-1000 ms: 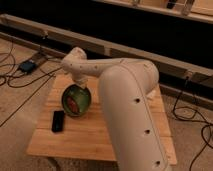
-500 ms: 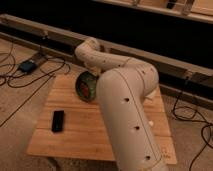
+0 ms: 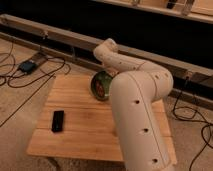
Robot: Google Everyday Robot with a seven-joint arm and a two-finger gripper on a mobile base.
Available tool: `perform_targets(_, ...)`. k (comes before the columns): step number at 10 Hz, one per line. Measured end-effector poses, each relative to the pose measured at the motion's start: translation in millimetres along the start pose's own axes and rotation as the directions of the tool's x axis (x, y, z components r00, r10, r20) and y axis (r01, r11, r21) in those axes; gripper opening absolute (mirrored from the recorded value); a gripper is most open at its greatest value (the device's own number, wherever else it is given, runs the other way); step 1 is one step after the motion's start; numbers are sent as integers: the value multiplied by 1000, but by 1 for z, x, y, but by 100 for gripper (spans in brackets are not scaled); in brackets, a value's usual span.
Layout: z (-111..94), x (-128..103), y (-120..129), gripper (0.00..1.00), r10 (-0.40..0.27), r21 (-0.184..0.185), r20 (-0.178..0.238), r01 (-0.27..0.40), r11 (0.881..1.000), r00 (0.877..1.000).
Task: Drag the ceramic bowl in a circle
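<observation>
The ceramic bowl [image 3: 100, 84] is dark green and glossy, with a reddish-brown piece inside. It sits on the wooden table [image 3: 80, 125] near the back middle, and its opening seems tipped toward the left. My white arm comes in from the lower right, bends over the table's back edge and comes down onto the bowl's right rim. My gripper [image 3: 111, 76] is at that rim, mostly hidden by the arm's own links.
A black phone [image 3: 58, 121] lies flat on the table's left front part. My arm's large white link [image 3: 140, 120] covers the table's right side. Cables and a small box [image 3: 27, 66] lie on the floor at the left. A dark wall with rails runs behind.
The bowl has moved to the right and toward the back of the table together with the arm's end. The phone has stayed in place.
</observation>
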Motion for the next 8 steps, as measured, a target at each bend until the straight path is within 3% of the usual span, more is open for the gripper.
perform_targets(2, 6, 30, -1, 0, -14, -18, -19, 14, 1000, 1000)
perform_targets(4, -2, 54, 11, 0, -61, -53, -8, 60, 997, 998)
perform_targets(8, -31, 73, 74, 0, -181, -132, 41, 185, 974, 983)
